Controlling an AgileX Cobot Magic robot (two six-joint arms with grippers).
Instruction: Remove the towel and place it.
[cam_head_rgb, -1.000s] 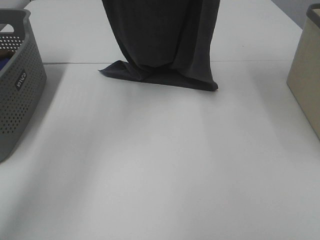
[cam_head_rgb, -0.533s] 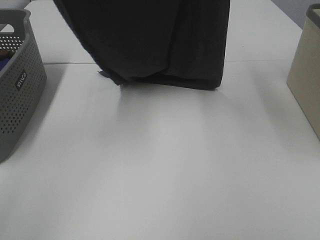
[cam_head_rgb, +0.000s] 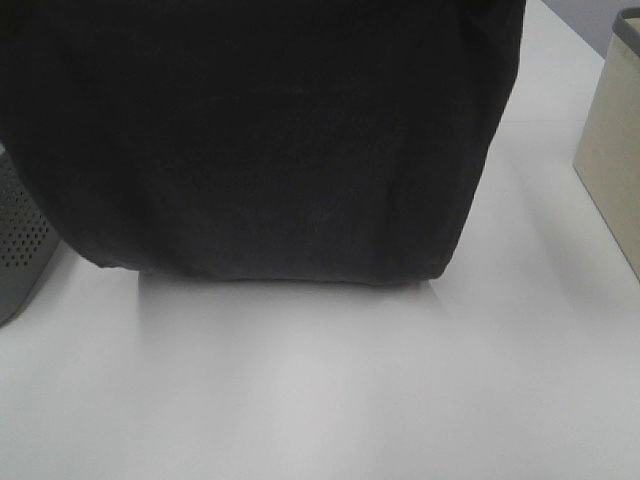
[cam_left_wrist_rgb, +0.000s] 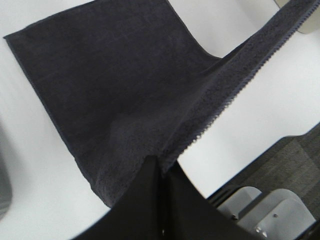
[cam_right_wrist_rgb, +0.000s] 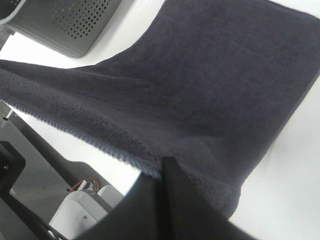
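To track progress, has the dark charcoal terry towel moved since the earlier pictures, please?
Yes: the dark charcoal terry towel came nearer the camera and leftward, hiding most of the grey perforated basket.

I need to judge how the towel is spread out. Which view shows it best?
The left wrist view: the towel shows a corner and two edges, its far part lying on the table, its near edge held up by the left gripper. The right wrist view crops it; the high view shows only a dark sheet.
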